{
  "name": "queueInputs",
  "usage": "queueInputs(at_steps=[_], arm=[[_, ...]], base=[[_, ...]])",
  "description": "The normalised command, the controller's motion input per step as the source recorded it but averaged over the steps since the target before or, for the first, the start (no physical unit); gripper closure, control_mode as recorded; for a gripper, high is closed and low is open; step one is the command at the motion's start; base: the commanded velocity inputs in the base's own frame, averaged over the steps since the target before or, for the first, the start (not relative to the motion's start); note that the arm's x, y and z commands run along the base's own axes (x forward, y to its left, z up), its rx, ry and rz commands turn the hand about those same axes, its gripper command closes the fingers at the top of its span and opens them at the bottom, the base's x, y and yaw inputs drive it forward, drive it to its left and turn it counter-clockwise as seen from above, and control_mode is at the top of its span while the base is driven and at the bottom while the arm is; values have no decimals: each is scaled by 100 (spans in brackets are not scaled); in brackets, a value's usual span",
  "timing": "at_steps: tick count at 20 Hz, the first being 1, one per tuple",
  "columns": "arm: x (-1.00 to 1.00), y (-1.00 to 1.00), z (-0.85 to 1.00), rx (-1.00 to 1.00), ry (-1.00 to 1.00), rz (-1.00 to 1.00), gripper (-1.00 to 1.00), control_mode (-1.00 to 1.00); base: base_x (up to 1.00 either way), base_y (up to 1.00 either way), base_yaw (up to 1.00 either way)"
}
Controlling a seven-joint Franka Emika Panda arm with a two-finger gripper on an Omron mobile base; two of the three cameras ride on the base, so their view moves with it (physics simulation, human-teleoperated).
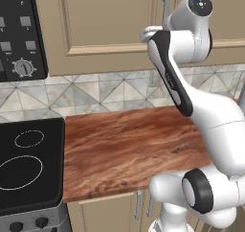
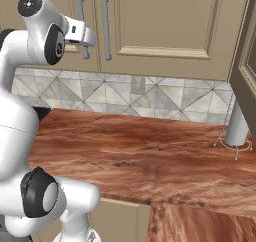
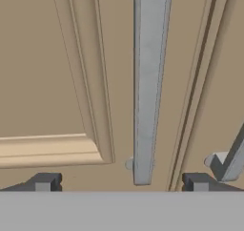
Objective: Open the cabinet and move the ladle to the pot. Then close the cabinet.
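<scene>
The cabinet [image 1: 105, 20] is a tan wall unit above the counter, and both of its doors are closed [image 2: 165, 16]. In the hand view my gripper [image 3: 121, 183] is open. Its two dark tips straddle the lower end of the left door's silver bar handle [image 3: 147, 82] without touching it. The right door's handle [image 3: 233, 161] shows at the lower right of the hand view. In the right base view my hand sits up against the left of the two handles [image 2: 105, 26]. The ladle and the pot are out of view.
A wooden counter [image 1: 124, 149] runs below the cabinet, with a black cooktop [image 1: 28, 164] to its left and a dark control panel [image 1: 19, 29] above that. At the right, a grey upright cylinder on a wire foot [image 2: 237, 128] stands under a tan panel [image 2: 245, 61].
</scene>
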Motion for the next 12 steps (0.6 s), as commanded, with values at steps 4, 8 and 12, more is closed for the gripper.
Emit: queueInputs(at_steps=[4, 8, 12], arm=[[47, -1, -15, 0, 0, 1, -100, -100], [48, -4, -27, 0, 0, 3, -100, -100], [48, 0, -27, 0, 0, 4, -100, -100]], base=[[0, 0, 0], [0, 0, 0], [0, 0, 0]])
